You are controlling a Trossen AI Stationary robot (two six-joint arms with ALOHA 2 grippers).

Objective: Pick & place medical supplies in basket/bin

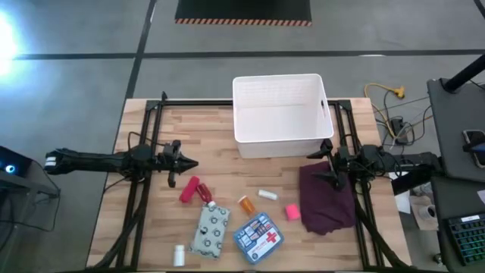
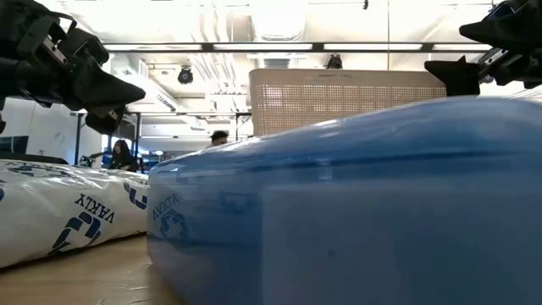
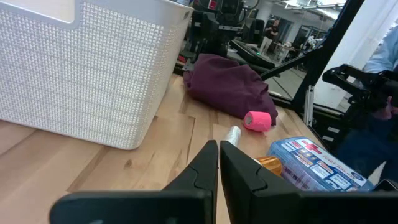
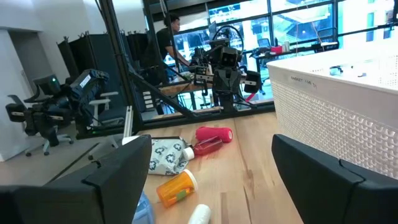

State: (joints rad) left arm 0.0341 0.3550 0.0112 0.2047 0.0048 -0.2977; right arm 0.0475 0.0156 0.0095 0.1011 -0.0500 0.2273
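The white bin (image 1: 279,114) stands at the table's far middle. On the near half lie the red tube (image 1: 189,188), the dotted pouch (image 1: 211,230), the blue first-aid box (image 1: 258,237), the orange pill bottle (image 1: 247,203), a small white bottle (image 1: 267,195), another white bottle (image 1: 179,254) and the pink block (image 1: 292,211). My left gripper (image 1: 187,162) hovers shut, left of the bin and just beyond the red tube; its fingers (image 3: 219,165) are closed on nothing. My right gripper (image 1: 317,165) hovers open over the far edge of the maroon cloth, and its own view shows the gripper (image 4: 212,155) wide apart.
A dark maroon cloth (image 1: 327,199) lies crumpled on the table's right side, beside the pink block. In the low view the blue box (image 2: 356,203) fills the foreground, with the pouch (image 2: 68,212) to its left. Bare wood shows between the bin and the items. People are in the room behind.
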